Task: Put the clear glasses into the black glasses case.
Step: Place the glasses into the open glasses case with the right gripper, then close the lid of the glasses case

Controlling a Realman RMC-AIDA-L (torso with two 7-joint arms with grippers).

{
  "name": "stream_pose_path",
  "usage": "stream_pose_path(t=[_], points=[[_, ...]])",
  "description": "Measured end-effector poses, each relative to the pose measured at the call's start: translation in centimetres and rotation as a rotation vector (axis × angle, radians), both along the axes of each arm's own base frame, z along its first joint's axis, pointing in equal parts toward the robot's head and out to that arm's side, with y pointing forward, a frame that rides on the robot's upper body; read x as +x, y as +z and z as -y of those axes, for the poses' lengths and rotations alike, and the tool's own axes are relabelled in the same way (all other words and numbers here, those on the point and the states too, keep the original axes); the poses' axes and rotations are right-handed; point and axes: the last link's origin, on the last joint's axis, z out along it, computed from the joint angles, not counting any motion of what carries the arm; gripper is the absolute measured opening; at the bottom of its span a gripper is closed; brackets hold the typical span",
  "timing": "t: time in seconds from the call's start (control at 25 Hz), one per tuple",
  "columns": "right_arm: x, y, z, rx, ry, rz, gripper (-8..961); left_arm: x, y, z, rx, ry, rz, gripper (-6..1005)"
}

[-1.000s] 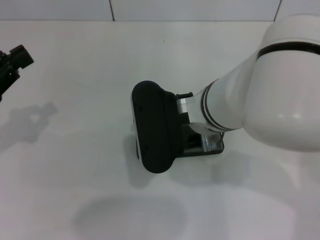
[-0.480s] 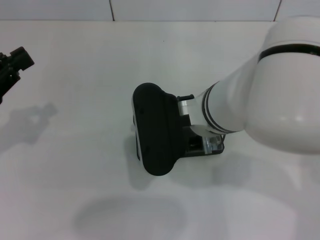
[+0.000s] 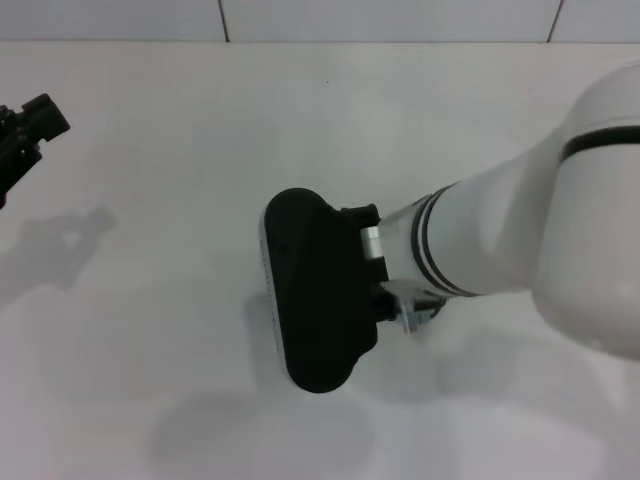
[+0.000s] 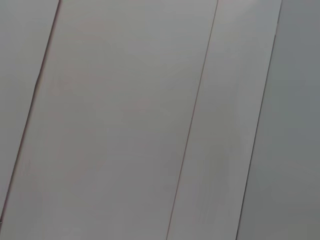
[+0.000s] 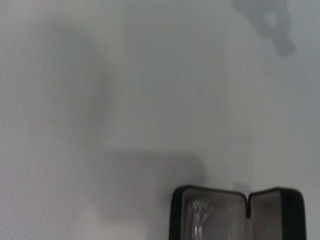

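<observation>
a: item one, the black glasses case (image 5: 235, 212). condition?

b: open in the right wrist view, hinged halves spread, grey lining showing. it rests on the white tabletop (image 3: 180, 150). in the head view the case is hidden beneath the right arm.

a: and the clear glasses (image 5: 197, 217)?

b: a faint transparent shape lies inside one compartment of the case, against the lining. it reads as the clear glasses, though only part shows at the frame edge and i cannot make out how the arms are folded.

a: right gripper (image 3: 400, 305)?

b: over the case, near the middle of the tabletop. a broad black housing on the wrist covers most of it from the head camera. fingers: cannot tell whether apart or together.

a: left gripper (image 3: 25, 135)?

b: parked at the far left edge of the head view, raised off the tabletop, well apart from the case. fingers: cannot tell.

a: left wrist view?

b: plain pale panels with thin seams only.
</observation>
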Motion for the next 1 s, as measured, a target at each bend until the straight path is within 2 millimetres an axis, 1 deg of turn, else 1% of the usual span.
stream_pose_path(t=[0.2,0.44,0.6,0.72,0.88,0.96,1.0], points=[[-0.9,1.1,0.9,0.0,-0.004,-0.062,141,0.3,0.2,-0.3,-0.007,-0.011,-0.003,135],[-0.9,3.1,1.8,-0.003,-0.018,-0.134,139,0.4,0.4,-0.5,-0.02,-0.014,-0.003,135],[-1.2,4.9,2.3,-0.018,-0.028,-0.207,138,0.6,0.4,-0.6,-0.04,-0.016,-0.005,135],[-1.0,7.1,2.6,-0.022,-0.07,-0.283,137,1.4,-0.2,-1.2,-0.087,-0.045,-0.03,136],[0.3,9.9,2.0,-0.029,-0.138,-0.371,136,2.0,-0.6,-1.5,-0.122,-0.057,-0.026,136],[1.0,11.9,1.3,-0.026,-0.187,-0.451,136,2.3,-0.8,-1.7,-0.14,-0.064,-0.021,136],[1.4,13.5,0.9,-0.03,-0.213,-0.514,136,2.7,-1.0,-1.9,-0.154,-0.071,-0.02,136]])
